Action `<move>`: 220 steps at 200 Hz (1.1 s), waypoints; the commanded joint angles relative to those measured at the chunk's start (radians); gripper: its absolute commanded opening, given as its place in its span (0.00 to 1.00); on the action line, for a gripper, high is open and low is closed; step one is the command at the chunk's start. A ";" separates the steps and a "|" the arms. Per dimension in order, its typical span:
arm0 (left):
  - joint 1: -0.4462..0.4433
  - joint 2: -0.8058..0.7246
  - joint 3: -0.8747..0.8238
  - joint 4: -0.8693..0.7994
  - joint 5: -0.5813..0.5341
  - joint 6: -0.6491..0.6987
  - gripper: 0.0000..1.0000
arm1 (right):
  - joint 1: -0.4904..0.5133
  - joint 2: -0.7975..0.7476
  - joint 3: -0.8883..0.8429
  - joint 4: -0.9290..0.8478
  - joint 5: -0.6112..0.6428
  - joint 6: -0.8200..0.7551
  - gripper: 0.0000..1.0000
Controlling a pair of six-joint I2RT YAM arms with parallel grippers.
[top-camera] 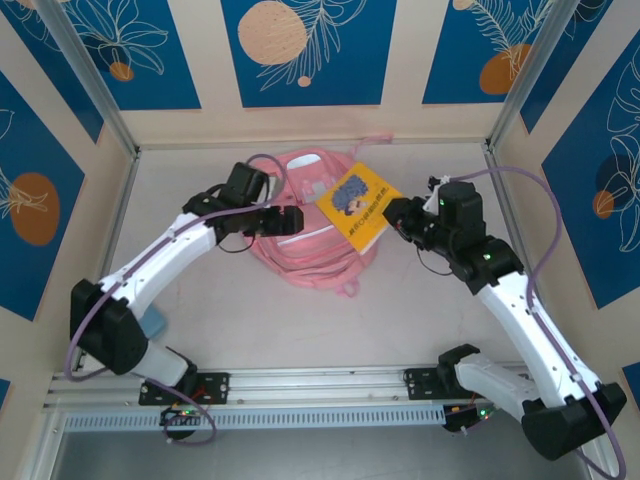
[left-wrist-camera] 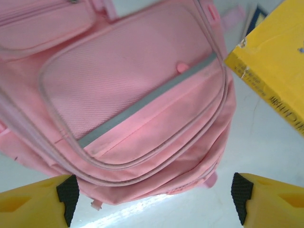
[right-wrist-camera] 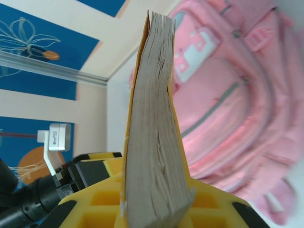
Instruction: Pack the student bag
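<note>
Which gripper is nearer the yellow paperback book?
Right. The right gripper clamps the yellow paperback book; the left gripper hangs open over the soft pink fabric backpack, beside the book.

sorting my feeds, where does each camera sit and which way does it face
top external: above and behind the arms, looking down on left tool, right tool, student bag and yellow book
left wrist: on the left arm, facing down at the bag's pocket; open fingers below
right wrist: on the right arm, facing along the book's pages, clamped in its tool
shared: bag and book in all three
</note>
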State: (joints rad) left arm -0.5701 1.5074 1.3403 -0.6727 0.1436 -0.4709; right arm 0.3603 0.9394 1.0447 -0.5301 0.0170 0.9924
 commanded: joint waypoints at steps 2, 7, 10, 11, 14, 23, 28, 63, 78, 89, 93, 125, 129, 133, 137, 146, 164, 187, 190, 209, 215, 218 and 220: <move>-0.055 0.099 0.078 -0.087 -0.061 0.221 0.82 | -0.018 -0.050 0.077 -0.216 0.039 -0.095 0.00; -0.066 0.124 0.089 -0.089 -0.071 0.239 0.82 | -0.020 -0.055 0.085 -0.254 0.051 -0.096 0.00; -0.071 0.137 0.095 -0.089 -0.076 0.249 0.81 | -0.020 -0.056 0.089 -0.274 0.059 -0.098 0.00; -0.072 0.142 0.097 -0.090 -0.077 0.252 0.81 | -0.021 -0.058 0.090 -0.277 0.062 -0.099 0.00; -0.078 0.155 0.104 -0.090 -0.079 0.262 0.81 | -0.021 -0.062 0.092 -0.291 0.069 -0.100 0.00; -0.097 0.195 0.125 -0.090 -0.080 0.293 0.79 | -0.023 -0.069 0.092 -0.337 0.095 -0.106 0.00; -0.107 0.214 0.137 -0.089 -0.085 0.308 0.78 | -0.024 -0.073 0.092 -0.358 0.107 -0.108 0.00; -0.173 0.342 0.228 -0.111 -0.132 0.421 0.74 | -0.047 -0.068 0.101 -0.440 0.130 -0.128 0.00; -0.190 0.395 0.273 -0.133 -0.145 0.460 0.73 | -0.063 -0.061 0.111 -0.466 0.150 -0.127 0.00; -0.197 0.440 0.313 -0.158 -0.146 0.489 0.72 | -0.080 -0.056 0.120 -0.484 0.161 -0.129 0.00; -0.200 0.456 0.330 -0.167 -0.151 0.495 0.71 | -0.085 -0.057 0.122 -0.489 0.161 -0.129 0.00; -0.206 0.571 0.451 -0.226 -0.211 0.516 0.67 | -0.115 -0.060 0.115 -0.480 0.130 -0.135 0.00; -0.207 0.581 0.459 -0.230 -0.214 0.519 0.67 | -0.118 -0.060 0.115 -0.479 0.126 -0.136 0.00; -0.208 0.588 0.466 -0.232 -0.219 0.521 0.67 | -0.121 -0.058 0.113 -0.480 0.122 -0.137 0.00; -0.209 0.595 0.470 -0.231 -0.223 0.523 0.66 | -0.124 -0.058 0.113 -0.480 0.120 -0.138 0.00; -0.211 0.609 0.481 -0.232 -0.234 0.526 0.64 | -0.131 -0.060 0.112 -0.478 0.114 -0.144 0.00; -0.212 0.634 0.511 -0.251 -0.283 0.523 0.57 | -0.148 -0.063 0.110 -0.477 0.098 -0.147 0.00; -0.211 0.645 0.537 -0.268 -0.316 0.518 0.46 | -0.169 -0.063 0.110 -0.470 0.076 -0.158 0.00; -0.211 0.645 0.541 -0.270 -0.318 0.515 0.44 | -0.172 -0.062 0.111 -0.470 0.076 -0.160 0.00; -0.211 0.635 0.564 -0.281 -0.323 0.503 0.29 | -0.187 -0.064 0.116 -0.470 0.069 -0.170 0.00; -0.211 0.627 0.568 -0.280 -0.325 0.500 0.25 | -0.193 -0.064 0.117 -0.470 0.067 -0.172 0.00; -0.211 0.622 0.568 -0.279 -0.326 0.497 0.22 | -0.194 -0.066 0.118 -0.470 0.066 -0.173 0.00; -0.211 0.619 0.568 -0.278 -0.327 0.495 0.20 | -0.196 -0.067 0.119 -0.470 0.065 -0.174 0.00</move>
State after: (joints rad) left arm -0.7879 2.1429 1.8629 -0.9211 -0.1158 0.0330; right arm 0.1822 0.8890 1.1194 -1.0412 0.1242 0.8467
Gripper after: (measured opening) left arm 0.278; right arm 0.180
